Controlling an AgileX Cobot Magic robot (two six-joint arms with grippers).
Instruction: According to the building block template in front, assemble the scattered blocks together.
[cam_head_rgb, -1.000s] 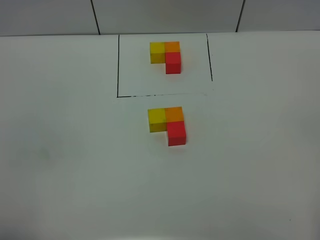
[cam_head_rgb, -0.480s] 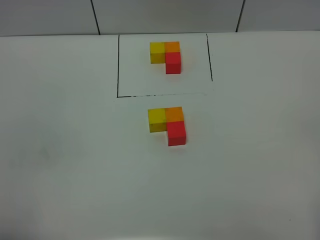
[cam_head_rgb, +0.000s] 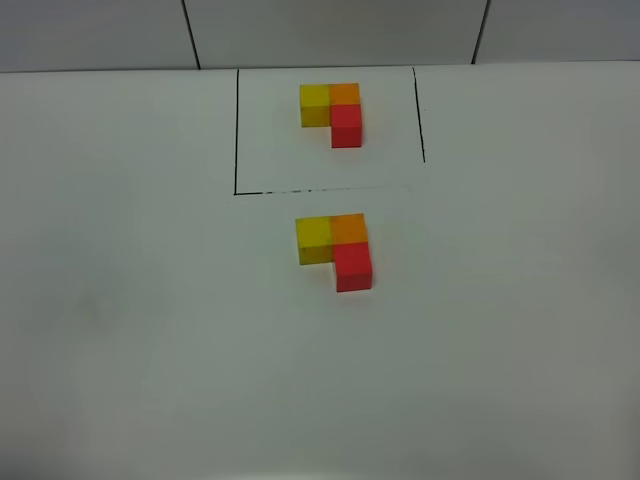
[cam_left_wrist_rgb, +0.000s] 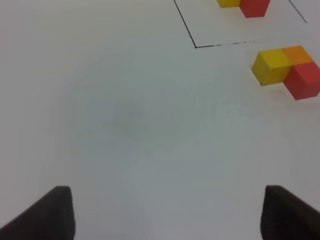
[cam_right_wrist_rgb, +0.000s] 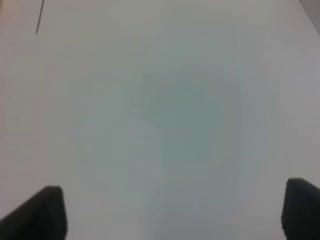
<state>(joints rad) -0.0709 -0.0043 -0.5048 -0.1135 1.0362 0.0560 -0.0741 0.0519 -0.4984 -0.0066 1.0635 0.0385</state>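
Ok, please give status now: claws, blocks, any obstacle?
Left claw open, empty. Right claw open, empty. Scattered blocks joined in L, matching template. Nothing in the way.

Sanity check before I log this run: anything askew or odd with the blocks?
Nothing stands out. The assembled blocks form the same L as the building block template: yellow beside orange, red in front of the orange. All touch, none tilted. The left gripper and right gripper are open, clear of them.
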